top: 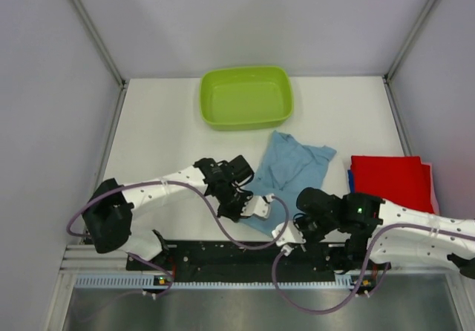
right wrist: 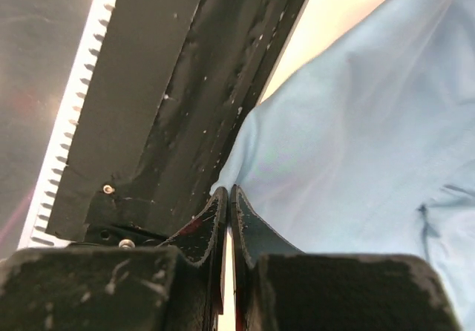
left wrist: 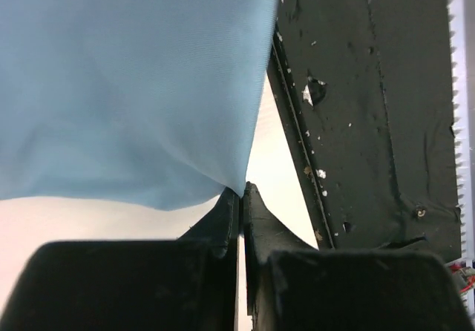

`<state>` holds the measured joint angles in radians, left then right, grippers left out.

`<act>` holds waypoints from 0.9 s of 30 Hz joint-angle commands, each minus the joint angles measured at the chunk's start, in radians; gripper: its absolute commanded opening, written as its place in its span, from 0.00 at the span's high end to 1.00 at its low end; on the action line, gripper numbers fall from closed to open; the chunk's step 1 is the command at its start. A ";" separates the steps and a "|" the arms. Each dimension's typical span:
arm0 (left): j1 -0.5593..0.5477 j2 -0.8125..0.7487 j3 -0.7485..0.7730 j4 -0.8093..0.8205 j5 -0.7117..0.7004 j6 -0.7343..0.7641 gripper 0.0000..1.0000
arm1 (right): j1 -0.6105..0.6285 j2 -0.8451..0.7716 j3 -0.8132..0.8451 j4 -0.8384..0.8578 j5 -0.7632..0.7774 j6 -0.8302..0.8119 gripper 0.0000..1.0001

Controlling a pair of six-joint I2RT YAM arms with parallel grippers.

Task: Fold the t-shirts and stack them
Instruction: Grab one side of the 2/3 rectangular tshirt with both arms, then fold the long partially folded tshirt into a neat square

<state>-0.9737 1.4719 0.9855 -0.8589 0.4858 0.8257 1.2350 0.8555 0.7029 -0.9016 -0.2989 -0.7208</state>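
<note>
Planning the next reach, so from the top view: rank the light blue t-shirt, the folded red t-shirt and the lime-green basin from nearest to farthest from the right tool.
1. light blue t-shirt: centre, its near corner pinched in the right tool itself.
2. folded red t-shirt: off to the right.
3. lime-green basin: at the far edge, middle.

The jaws of the right gripper (right wrist: 228,197) are seen pressed together, with a corner of the light blue t-shirt (right wrist: 356,145) caught at their tips. The shirt is spread to the right over the pale worktop (right wrist: 341,4). A speckled black strip (right wrist: 163,101) and a white toothed rail (right wrist: 78,101) are seen on the left.
</note>
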 commanded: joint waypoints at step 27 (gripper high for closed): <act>0.224 0.441 0.966 0.004 -0.170 -0.339 1.00 | -1.135 -0.139 -0.167 0.863 -0.330 0.703 1.00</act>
<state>-0.7731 1.8591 1.8416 -0.9798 0.3923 0.6102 0.1585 0.7155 0.5743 -0.3054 -0.7025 -0.2218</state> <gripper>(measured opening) 0.012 0.007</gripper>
